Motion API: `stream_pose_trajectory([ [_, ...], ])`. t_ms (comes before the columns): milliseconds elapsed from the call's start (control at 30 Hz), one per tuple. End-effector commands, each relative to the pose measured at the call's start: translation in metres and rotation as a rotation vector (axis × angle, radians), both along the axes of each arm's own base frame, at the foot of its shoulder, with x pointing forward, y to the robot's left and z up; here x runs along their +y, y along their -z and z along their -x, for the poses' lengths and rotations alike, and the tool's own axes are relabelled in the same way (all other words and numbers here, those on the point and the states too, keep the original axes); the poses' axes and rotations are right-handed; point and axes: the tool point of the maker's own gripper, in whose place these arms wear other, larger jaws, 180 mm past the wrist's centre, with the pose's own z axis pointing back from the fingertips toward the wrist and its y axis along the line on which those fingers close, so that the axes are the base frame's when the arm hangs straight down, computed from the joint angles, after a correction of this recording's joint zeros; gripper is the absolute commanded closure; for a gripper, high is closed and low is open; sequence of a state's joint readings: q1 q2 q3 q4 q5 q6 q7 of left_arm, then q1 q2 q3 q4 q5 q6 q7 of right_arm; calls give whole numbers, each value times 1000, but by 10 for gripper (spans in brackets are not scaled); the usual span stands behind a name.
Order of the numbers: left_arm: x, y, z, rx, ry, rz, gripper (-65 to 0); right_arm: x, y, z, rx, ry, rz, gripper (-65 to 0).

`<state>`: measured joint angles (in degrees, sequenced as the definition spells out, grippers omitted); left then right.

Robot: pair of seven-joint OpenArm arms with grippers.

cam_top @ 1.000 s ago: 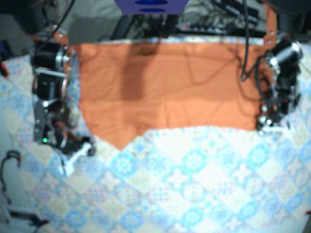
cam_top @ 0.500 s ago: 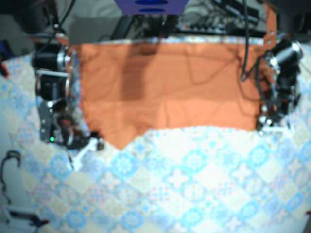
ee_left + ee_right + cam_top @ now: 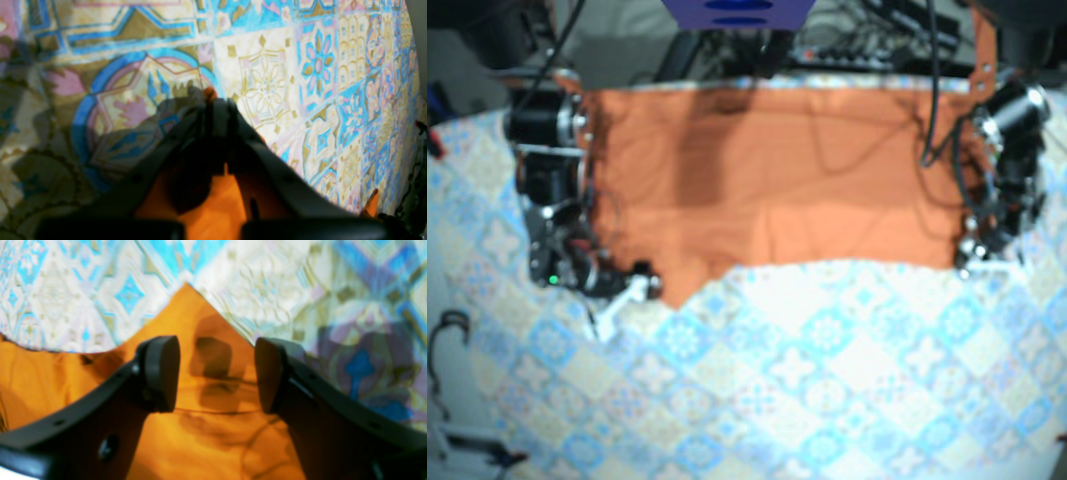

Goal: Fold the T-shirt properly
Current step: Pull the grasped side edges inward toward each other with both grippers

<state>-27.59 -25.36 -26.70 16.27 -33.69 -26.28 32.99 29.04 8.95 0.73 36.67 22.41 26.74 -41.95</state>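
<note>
The right claw (image 3: 632, 290) has slid toward the orange shirt (image 3: 777, 170) and now hangs spread over its pointed corner (image 3: 186, 296). The shirt lies flat on the far half of the patterned bench (image 3: 827, 380), long axis side to side (corner pointing nearward). The left claw (image 3: 215, 106), pressed together, pinches its opposite edge.
</note>
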Motion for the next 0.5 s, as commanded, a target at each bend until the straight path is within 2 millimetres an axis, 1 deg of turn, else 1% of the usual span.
stream_pose_trajectory([
  [0,-1,1,2,36,28,-4,0,-3,-15,-16,-51,11,-6,-350],
  [133,-1,1,2,36,28,-4,0,-4,-9,-13,-41,20,-12,-350],
  [300,-1,1,2,36,28,-4,0,5,-5,-9,-34,-31,18,-350],
  [467,-1,1,2,36,28,-4,0,8,-5,-10,-35,-48,25,-350],
])
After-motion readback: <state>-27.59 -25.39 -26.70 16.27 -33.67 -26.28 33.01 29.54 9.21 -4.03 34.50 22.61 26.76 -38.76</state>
